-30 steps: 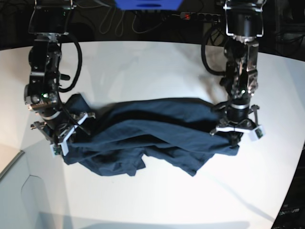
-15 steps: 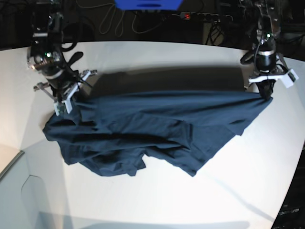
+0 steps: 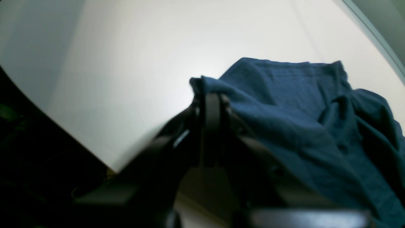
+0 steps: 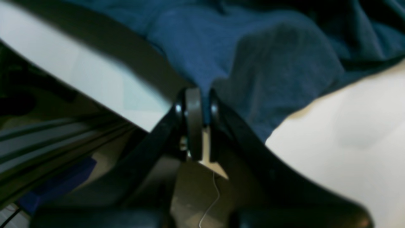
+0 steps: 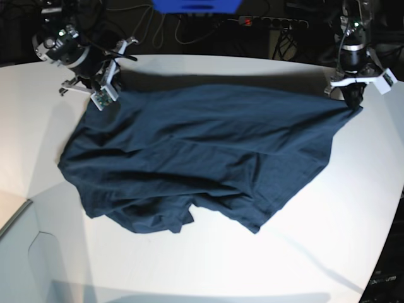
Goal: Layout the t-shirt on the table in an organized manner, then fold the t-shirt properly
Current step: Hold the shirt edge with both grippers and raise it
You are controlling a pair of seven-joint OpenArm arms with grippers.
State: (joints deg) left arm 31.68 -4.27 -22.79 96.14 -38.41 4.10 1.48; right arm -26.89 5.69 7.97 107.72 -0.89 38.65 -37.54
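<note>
The dark navy t-shirt [image 5: 202, 158] is stretched across the white table [image 5: 208, 265], its far edge lifted and taut, its near part rumpled in folds. My right gripper [image 5: 117, 95], at the base view's far left, is shut on one far corner; the cloth [image 4: 253, 63] is pinched between its pads [image 4: 193, 123]. My left gripper [image 5: 355, 100], at the far right, is shut on the other far corner, with a small tip of cloth [image 3: 300, 107] sticking out past its fingertips [image 3: 212, 126].
Cables, a power strip [image 5: 265, 23] and a blue object [image 5: 196, 6] lie beyond the table's far curved edge. The table's edge drops off at the left [image 5: 16, 218] and at the right [image 5: 388, 246].
Both grippers have moved toward the table's far edge and apart, pulling the shirt's far edge with them. The shirt has gone from a bunched strip to a wide spread sheet.
</note>
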